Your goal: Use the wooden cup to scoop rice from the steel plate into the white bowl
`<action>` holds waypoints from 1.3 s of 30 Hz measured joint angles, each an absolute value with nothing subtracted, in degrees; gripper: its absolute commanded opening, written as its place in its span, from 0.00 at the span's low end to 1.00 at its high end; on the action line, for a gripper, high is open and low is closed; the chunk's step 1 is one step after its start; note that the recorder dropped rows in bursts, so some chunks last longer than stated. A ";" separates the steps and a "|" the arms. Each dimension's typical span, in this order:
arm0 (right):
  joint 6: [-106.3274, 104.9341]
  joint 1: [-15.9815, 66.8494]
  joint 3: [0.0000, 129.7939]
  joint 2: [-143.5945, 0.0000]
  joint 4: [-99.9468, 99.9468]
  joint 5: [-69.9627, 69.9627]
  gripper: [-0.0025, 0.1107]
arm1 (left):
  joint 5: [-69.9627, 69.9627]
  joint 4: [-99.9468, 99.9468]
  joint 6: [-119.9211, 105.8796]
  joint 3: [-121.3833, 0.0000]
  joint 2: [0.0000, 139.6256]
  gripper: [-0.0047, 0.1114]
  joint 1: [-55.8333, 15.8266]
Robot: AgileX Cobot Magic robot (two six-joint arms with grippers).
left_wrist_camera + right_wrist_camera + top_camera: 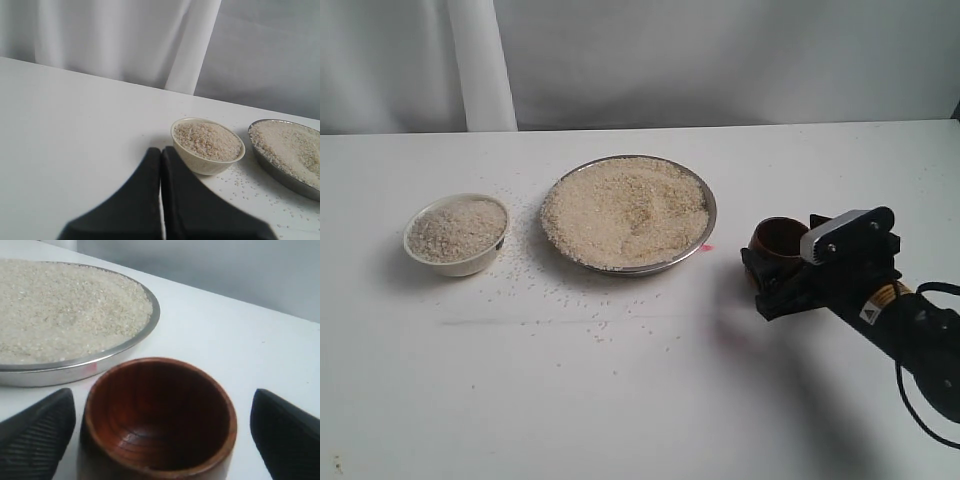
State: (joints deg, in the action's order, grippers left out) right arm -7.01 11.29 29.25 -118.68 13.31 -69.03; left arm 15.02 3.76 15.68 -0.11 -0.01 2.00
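Exterior view: rice [625,210] heaps the steel plate [711,215], with the white bowl [460,265] to its left and the wooden cup [778,238] upright to its right, inside the right gripper [770,272]. Left wrist view: the left gripper [160,157] is pressed together, short of the plate. Right wrist view: the fingers [37,425] stand apart, flanking the empty cup beside the plate.

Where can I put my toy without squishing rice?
Bare: the table nearest the camera, past the loose rice, and the strip behind white bowl and steel plate. Crowded: between those dishes, and by the wooden cup.
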 measured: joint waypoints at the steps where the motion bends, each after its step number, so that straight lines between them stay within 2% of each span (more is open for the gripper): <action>1: -7.12 11.29 28.68 -117.93 13.19 -69.03 0.78 | 15.02 3.76 15.68 -0.11 -0.01 0.04 2.00; 13: -5.64 11.29 24.00 -101.42 13.09 -69.23 0.78 | 15.02 3.76 15.68 -0.11 -0.01 0.04 2.00; 17: -1.20 11.29 21.86 -94.74 13.22 -69.23 0.73 | 15.02 3.76 15.68 -0.11 -0.01 0.04 2.00; 22: 1.61 11.29 19.64 -84.08 16.64 -67.24 0.57 | 15.02 3.76 15.68 -0.11 -0.01 0.04 2.00; 31: 16.62 11.29 19.01 -63.11 26.96 -48.71 0.26 | 15.02 3.76 15.68 -0.11 -0.01 0.04 2.00; 36: 25.26 11.29 19.01 -51.20 32.61 -42.68 0.04 | 15.02 3.76 15.68 -0.11 -0.01 0.04 2.00; 39: 31.49 11.29 19.01 -44.45 36.62 -40.56 0.02 | 15.02 3.76 15.68 -0.11 -0.01 0.04 2.00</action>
